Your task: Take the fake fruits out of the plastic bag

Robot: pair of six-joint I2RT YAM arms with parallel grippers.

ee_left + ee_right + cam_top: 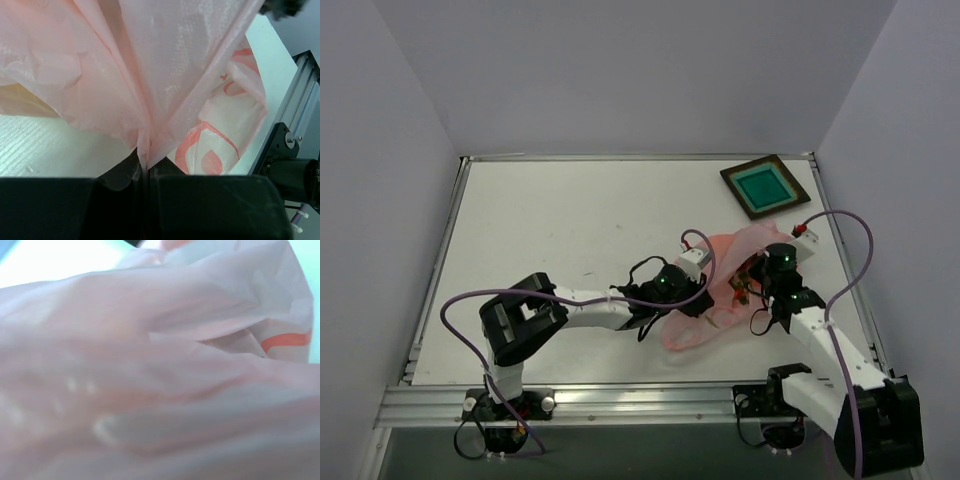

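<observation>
The pink plastic bag (720, 300) lies crumpled on the table's right half, between my two grippers. My left gripper (703, 297) is shut on a fold of its film, which the left wrist view shows pinched between the closed jaws (145, 165), with the bag (165, 75) hanging in front. My right gripper (756, 284) is pressed against the bag's right side. Pink film (160, 370) fills the right wrist view and hides its fingers. Small red and orange bits (743, 283) show in the bag just left of my right gripper, seemingly fake fruits; the others are hidden.
A dark square tray with a teal centre (766, 185) lies at the far right of the table. The aluminium rail (620, 400) runs along the near edge and also shows in the left wrist view (287, 100). White walls enclose the table.
</observation>
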